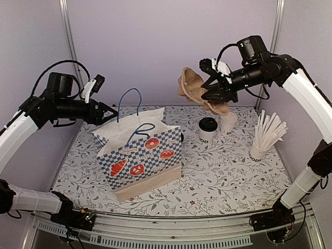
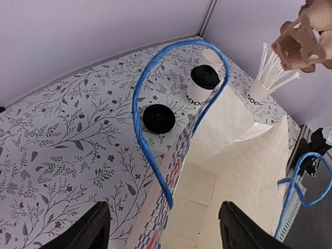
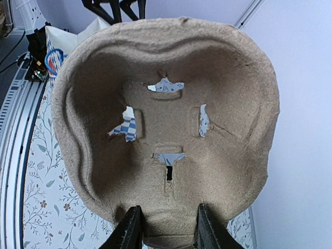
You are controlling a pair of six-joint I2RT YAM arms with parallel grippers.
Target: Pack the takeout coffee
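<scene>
**Tabletop and enclosure.** The table (image 1: 223, 181), covered in a white sheet printed with grey sprigs and small red flowers, is sitting inside a booth of pale lilac walls (image 1: 155, 46). Metal posts (image 1: 66, 31) are rising at the far corners, and a ridged metal rail (image 1: 171, 231) is running along the near edge. A paper bag (image 1: 140, 161) (blue checks, red pastry prints, blue cord handles) is standing open at centre left.

The takeout coffee (image 1: 208, 129) is standing upright on the table just right of the bag, beside a lidless white cup (image 1: 228, 123). A cup of white sticks (image 1: 262, 145) is standing further right. The left wrist view is showing a loose black lid (image 2: 158, 118) near the bag's far side.

The left gripper (image 1: 114, 113) is hovering at the bag's far-left rim, jaws spread wide and gripping nothing. The right gripper (image 1: 209, 95) is pinching the edge of a brown pulp cup carrier (image 1: 194, 88), holding it aloft, clear of the table.
</scene>
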